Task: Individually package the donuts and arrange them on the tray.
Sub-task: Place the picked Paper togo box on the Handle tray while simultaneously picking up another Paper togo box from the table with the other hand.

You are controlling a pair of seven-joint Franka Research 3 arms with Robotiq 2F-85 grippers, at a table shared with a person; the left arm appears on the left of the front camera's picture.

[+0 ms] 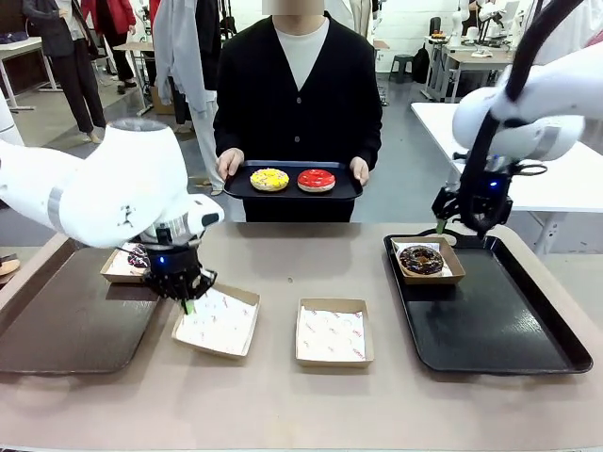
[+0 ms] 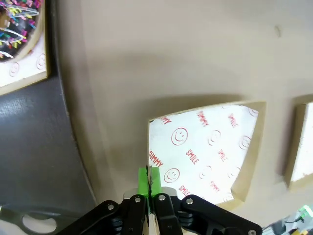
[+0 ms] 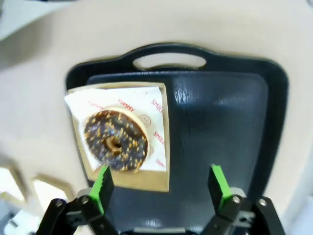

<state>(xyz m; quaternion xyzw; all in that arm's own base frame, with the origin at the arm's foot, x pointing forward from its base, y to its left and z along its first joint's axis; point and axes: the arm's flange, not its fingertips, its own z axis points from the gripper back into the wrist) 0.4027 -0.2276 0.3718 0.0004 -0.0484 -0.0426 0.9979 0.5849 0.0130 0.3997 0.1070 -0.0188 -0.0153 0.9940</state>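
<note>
Roughly half done, judging from the layout. On the beige surface (image 1: 283, 405), the large black handled tray (image 1: 509, 330) on the right carries one shallow brown cardboard box (image 1: 429, 280) holding the chocolate ring donut with pale sprinkles (image 1: 421, 260), so one is packaged and placed. The flat brown tray (image 1: 75, 330) on the left has a second lined box (image 1: 115, 271) with a dark donut with bright coloured sprinkles (image 2: 14, 24). It is boxed, and I'd guess already at its final spot. The person's small black tray (image 1: 293, 191) carries the yellow donut (image 1: 269, 179) and glossy red donut (image 1: 316, 179), both unboxed. An empty paper-lined box (image 1: 219, 323) sits by the left arm, with a second empty box (image 1: 332, 331) beside it. The left gripper (image 2: 149, 181) has its fingers pressed together right at the first empty box's rim; the thin wall is caught between them. The right gripper (image 3: 160, 188) hangs over the right tray's box, fingers spread, gripping nothing. Hard to read: the left arm covers most of the brown-tray box in the front view, and the left wrist view crops that donut at the corner.
</note>
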